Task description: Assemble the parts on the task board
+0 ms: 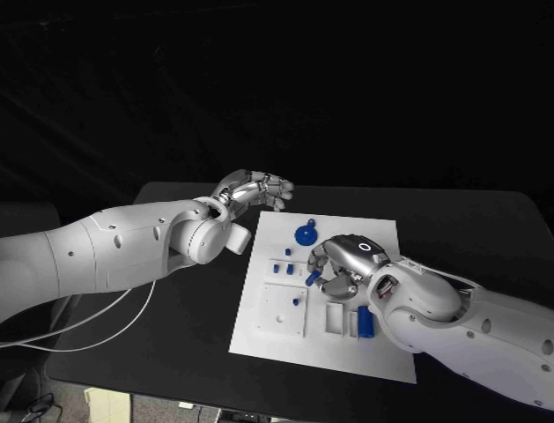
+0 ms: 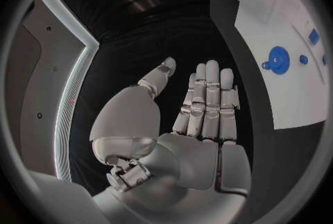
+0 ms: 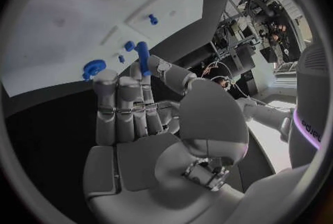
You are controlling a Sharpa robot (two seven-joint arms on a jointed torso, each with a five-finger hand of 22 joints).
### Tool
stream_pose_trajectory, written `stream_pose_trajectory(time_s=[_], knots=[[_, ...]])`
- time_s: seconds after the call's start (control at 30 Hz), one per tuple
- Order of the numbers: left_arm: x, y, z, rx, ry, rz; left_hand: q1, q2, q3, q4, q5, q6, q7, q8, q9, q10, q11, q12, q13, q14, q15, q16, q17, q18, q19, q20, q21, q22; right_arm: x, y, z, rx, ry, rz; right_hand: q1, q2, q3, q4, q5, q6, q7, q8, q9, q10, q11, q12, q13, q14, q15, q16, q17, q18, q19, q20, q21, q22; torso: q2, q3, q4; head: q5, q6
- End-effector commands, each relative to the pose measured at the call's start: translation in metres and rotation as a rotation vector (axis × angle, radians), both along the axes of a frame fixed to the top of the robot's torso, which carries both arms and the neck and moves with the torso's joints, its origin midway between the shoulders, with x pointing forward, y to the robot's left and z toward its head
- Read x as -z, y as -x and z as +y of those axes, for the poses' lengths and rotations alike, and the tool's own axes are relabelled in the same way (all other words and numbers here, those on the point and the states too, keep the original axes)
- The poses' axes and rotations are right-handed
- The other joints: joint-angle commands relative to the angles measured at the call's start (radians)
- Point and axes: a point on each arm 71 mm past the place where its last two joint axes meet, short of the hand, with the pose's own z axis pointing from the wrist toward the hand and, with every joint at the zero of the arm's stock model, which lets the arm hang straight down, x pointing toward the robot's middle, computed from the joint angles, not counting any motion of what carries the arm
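Observation:
The white task board [image 1: 340, 348] lies in the middle of the black table. My right hand [image 1: 345, 263] hovers over the board's middle and pinches a small oblong blue part [image 1: 313, 278] between thumb and fingers. In the right wrist view the same blue part [image 3: 144, 56] sticks out past the fingertips of the right hand [image 3: 149, 124]. A round blue disc [image 1: 306, 234] sits near the board's far edge. My left hand [image 1: 254, 189] floats above the table off the board's far left corner, fingers partly curled and empty; the left wrist view shows this left hand [image 2: 197, 124] part open, thumb apart.
Small blue pieces [image 1: 284, 260] lie on the board's left part, and another blue piece [image 1: 365, 324] stands by a slot nearer the front. A raised white square block [image 1: 281, 310] sits at the board's front left. Bare black table surrounds the board.

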Motion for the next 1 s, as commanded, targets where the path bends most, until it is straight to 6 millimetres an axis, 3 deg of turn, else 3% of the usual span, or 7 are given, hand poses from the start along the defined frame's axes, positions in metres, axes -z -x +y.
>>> stream_pose_trajectory(time_s=[0.03,0.43,1.0], knots=[[-0.002,0.0,-0.002,0.01,0.012,-0.007,0.004,0.002,-0.001,0.003,0.001,-0.006,-0.001,0.004,-0.002,-0.01,0.0,-0.002,0.001,0.003,0.006,-0.005,0.001,0.013,0.004,0.004,-0.003,0.001,0.006,0.008,0.009,-0.039,-0.017,0.022,-0.008,0.007,0.007,-0.003,0.002,0.008,0.004,0.002,0.001,0.041,-0.002,0.004,0.003,0.0,-0.009,0.005,-0.002,0.101,0.002,-0.006,0.006,0.016,0.0,-0.0004,0.0014,0.0,-0.001],[-0.002,0.0,-0.006,0.015,0.014,-0.007,0.004,0.003,0.0,0.004,0.001,-0.005,-0.001,0.005,-0.002,-0.01,0.0,-0.002,0.001,0.003,0.006,-0.006,0.002,0.013,0.005,0.004,-0.004,0.002,0.034,0.034,0.043,-0.117,-0.021,0.069,-0.01,0.009,0.006,-0.008,0.002,0.009,0.004,0.001,0.001,0.041,-0.002,0.002,0.005,0.0,-0.009,0.005,-0.002,0.101,0.002,-0.007,0.006,0.016,0.0,0.0001,0.0022,0.012,-0.005],[-0.001,-0.001,-0.008,0.02,0.015,-0.006,0.003,0.003,0.0,0.004,0.001,-0.005,-0.001,0.005,-0.002,-0.009,0.0,-0.002,0.002,0.003,0.006,-0.007,0.004,0.013,0.005,0.004,-0.005,0.002,0.056,0.036,0.048,-0.114,0.027,0.06,-0.01,0.012,0.007,-0.012,0.001,0.009,0.004,0.0,0.001,0.041,-0.002,0.001,0.007,0.0,-0.009,0.006,-0.002,0.101,0.002,-0.008,0.006,0.016,0.001,0.0002,0.001,0.02,-0.012]])
